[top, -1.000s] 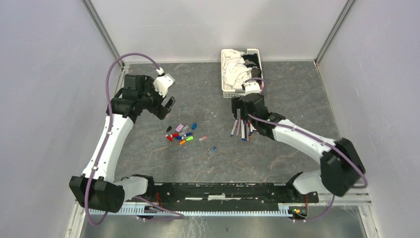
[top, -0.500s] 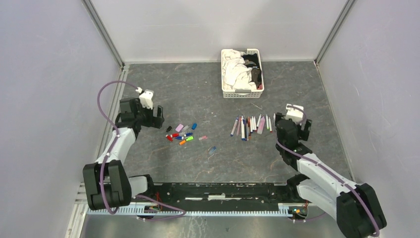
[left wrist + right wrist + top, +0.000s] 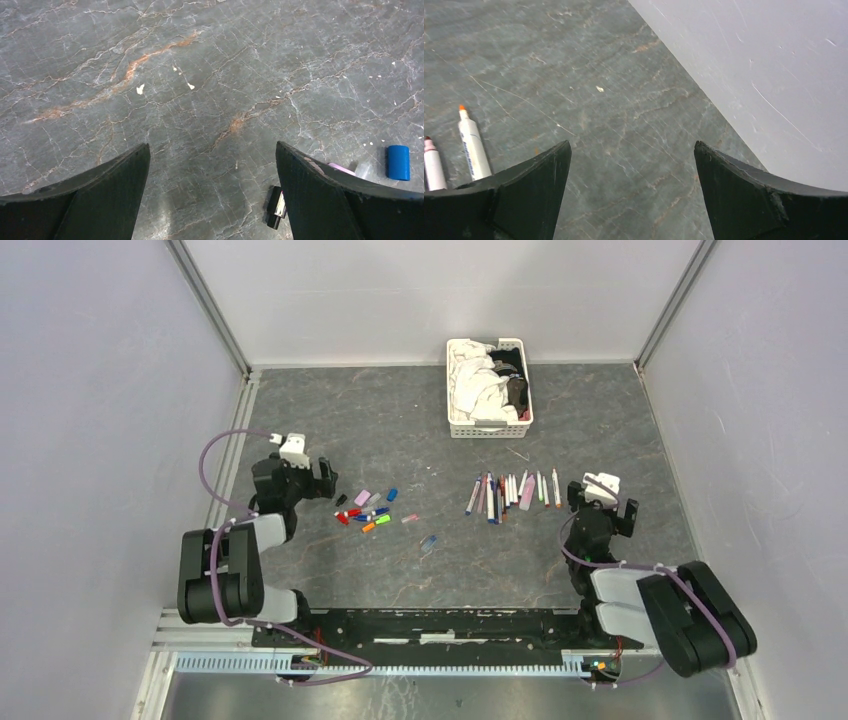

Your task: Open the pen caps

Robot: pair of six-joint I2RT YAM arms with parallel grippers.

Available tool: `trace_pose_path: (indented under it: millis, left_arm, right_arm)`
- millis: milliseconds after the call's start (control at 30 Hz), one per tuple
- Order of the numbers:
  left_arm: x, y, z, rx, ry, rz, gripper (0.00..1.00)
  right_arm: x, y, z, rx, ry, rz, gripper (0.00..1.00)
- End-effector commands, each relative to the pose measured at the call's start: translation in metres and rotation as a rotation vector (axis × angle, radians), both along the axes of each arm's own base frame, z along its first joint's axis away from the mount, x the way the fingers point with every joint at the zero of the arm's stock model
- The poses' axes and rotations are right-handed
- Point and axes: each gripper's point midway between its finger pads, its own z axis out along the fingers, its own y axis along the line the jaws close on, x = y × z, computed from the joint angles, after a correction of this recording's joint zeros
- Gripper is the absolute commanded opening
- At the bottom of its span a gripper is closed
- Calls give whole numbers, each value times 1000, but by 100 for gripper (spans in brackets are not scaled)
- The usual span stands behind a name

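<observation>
Top view: L arm folded back at the near left. The left gripper sits low over the tabletop, jaws spread wide, nothing in them. It is just left of the pen caps, which lie loose in a small cluster mid-left (red, orange, green, blue, lilac, black). One pinkish cap lies a bit right of the cluster, and a stray blue one lies nearer the bases. R arm also folded, at the near right. The right gripper has its jaws wide apart and is empty, just right of the pens. The pens lie in a rough row, uncapped, tips pointing away from the bases. White slatted basket w/ cloths sits at the far edge, well apart from both arms.

L wrist view: the left gripper has both fingers far apart w/ bare grey stone-look surface between them. A black cap lies just inside the R finger. A pink cap is half hidden behind that finger. A blue cap stands just beyond it at the frame's right edge.

R wrist view: the right gripper is spread wide and holds nothing. Two white-barrelled pens lie to its left: an orange-tipped pen and a dark-tipped pen, the latter cut off by the frame edge. The pale side wall fills the upper right.
</observation>
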Motion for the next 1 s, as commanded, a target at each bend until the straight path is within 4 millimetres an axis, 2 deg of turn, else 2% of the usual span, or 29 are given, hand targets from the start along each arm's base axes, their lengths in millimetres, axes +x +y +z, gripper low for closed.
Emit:
trace_pose_path:
  millis: [0, 100, 200, 267, 333, 367, 433, 500, 567, 600, 633, 700, 967]
  left_arm:
    - [18, 6, 34, -36, -209, 63, 100]
    - [19, 6, 36, -63, -222, 80, 100]
    - [15, 5, 43, -85, -291, 89, 100]
    - [12, 1, 40, -89, -321, 76, 100]
    - [13, 0, 37, -66, -314, 82, 100]
    - [10, -3, 35, -33, -317, 85, 100]
    - [-3, -19, 35, 25, -387, 33, 100]
    - [-8, -16, 41, 45, -434, 66, 100]
    - [0, -9, 26, 47, -345, 107, 100]
    - [10, -6, 28, 40, -336, 127, 100]
    - [12, -7, 27, 27, -325, 130, 100]
    - [11, -7, 28, 26, -328, 133, 100]
    - [11, -7, 29, 25, -331, 131, 100]
  right_arm:
    - [-2, 1, 9, 0, -102, 43, 98]
    - [4, 2, 8, -4, -102, 57, 97]
    - [13, 11, 5, -12, -77, 141, 95]
    - [13, 12, 6, -14, -80, 155, 93]
    - [10, 16, 10, -20, -106, 196, 92]
    - [5, 19, 11, -27, -119, 225, 97]
    - [-5, 25, 16, -36, -163, 290, 98]
    - [-12, 34, 18, -43, -184, 365, 98]
    - [-9, 40, 31, -90, -214, 413, 98]
    - [-5, 39, 26, -77, -192, 395, 98]
    - [3, 36, 12, -56, -135, 370, 98]
    - [21, 24, -1, 23, -91, 306, 98]
    - [19, 20, -1, 44, -102, 310, 98]
